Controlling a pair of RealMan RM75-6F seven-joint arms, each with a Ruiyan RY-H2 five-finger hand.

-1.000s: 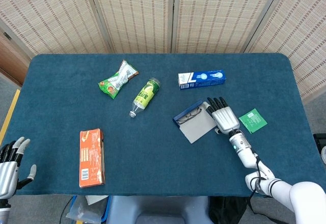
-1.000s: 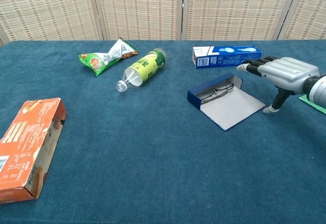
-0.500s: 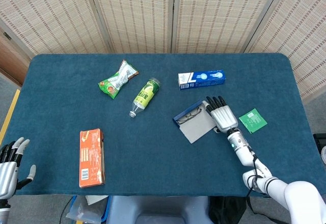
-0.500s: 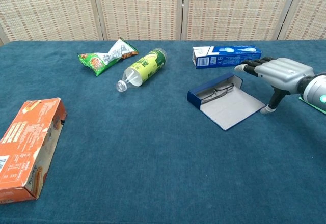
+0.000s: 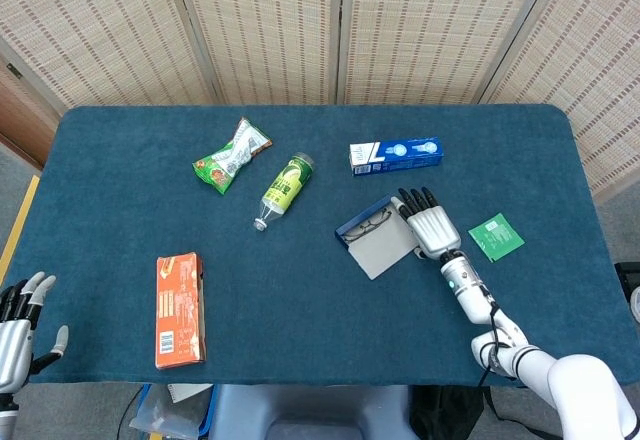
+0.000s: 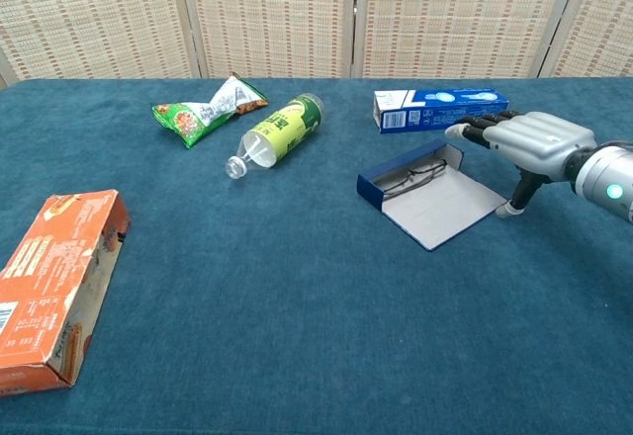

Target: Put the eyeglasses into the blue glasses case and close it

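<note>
— Closing came next: the glasses [image 6: 413,175] lay inside the blue case [image 6: 427,190], its lid flat on the table [image 6: 297,287].
— Right hand [image 6: 521,140] rested spread, holding nothing (left hand [image 5: 18,332] idle, fingers apart); better to hook under that lid's edge.

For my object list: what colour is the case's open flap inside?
Light grey flap, blue case; chest view shows best.

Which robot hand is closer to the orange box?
The left hand. It hovers off the table's near-left corner, just beside the orange box. The right hand is far across the table, at the open blue glasses case.
</note>
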